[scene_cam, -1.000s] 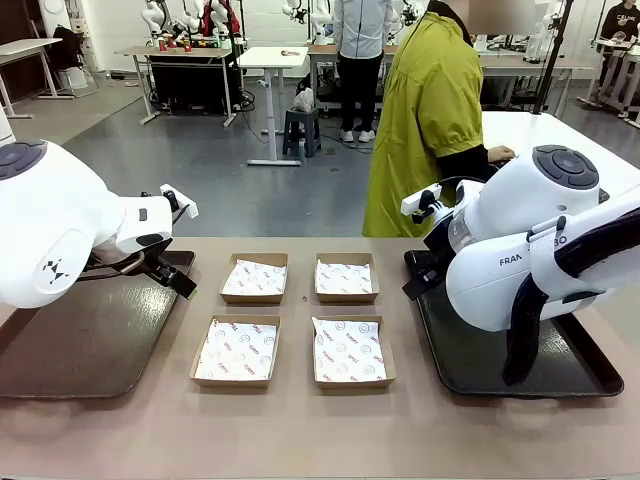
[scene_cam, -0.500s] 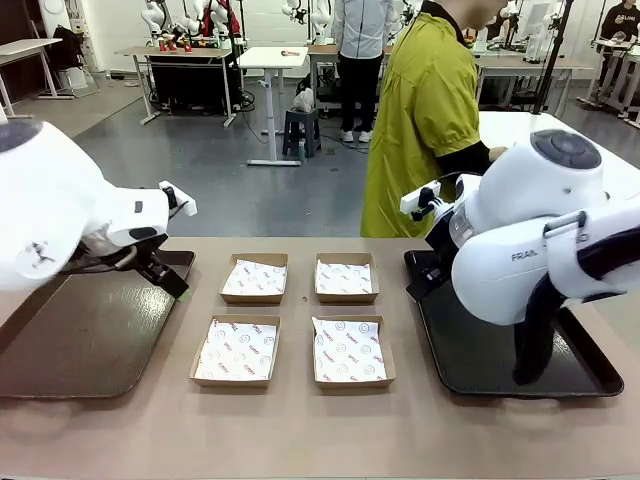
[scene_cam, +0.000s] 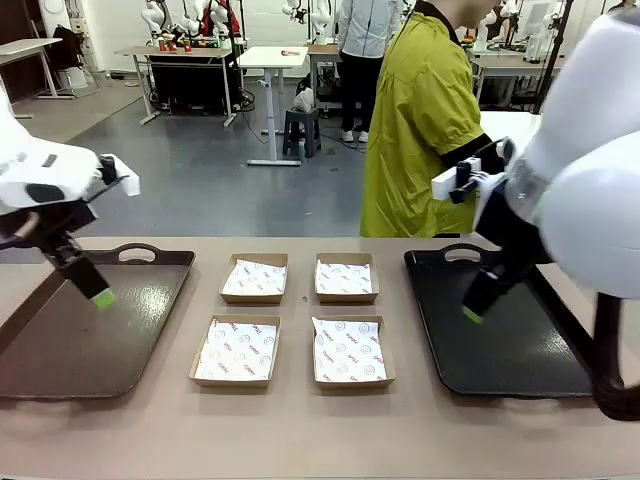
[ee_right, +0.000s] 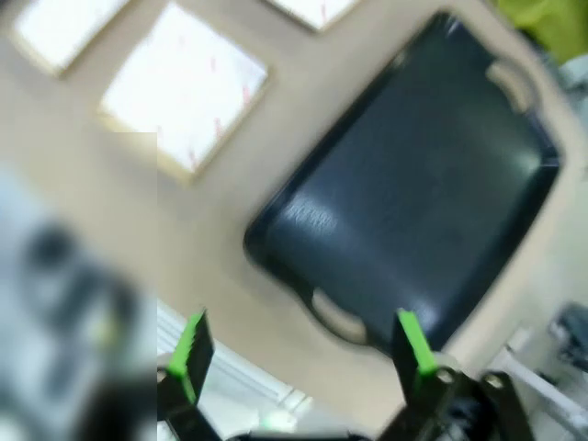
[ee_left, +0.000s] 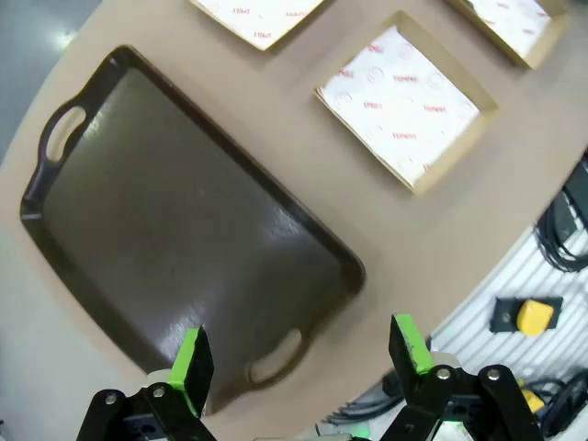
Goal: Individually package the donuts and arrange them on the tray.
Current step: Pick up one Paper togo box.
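Hanging the left gripper [scene_cam: 98, 292] above the brown tray [scene_cam: 90, 345] at the left end of the table [scene_cam: 300, 430], jaws spread wide and clasping nothing. Framing one handle of that tray between the green pads [ee_left: 194, 360] in the left wrist view, with the pads standing well apart. Holding the right gripper [scene_cam: 473, 312] likewise released and carrying nothing, angled down over the black tray [scene_cam: 500, 355] at the right end. Showing its pads [ee_right: 191, 354] wide apart in a blurred right wrist view, again with a tray handle between them. Finding both trays lying flat and glossy, each with a handle cut into either short side. Finding four shallow cardboard boxes [scene_cam: 254, 279] between the trays, set in two rows of two, each lined with white printed paper, apart from one another and from the trays. Noting a person [scene_cam: 420, 120] in a yellow-green coat at the far side of the table, near the black tray's far left corner, turned sideways.
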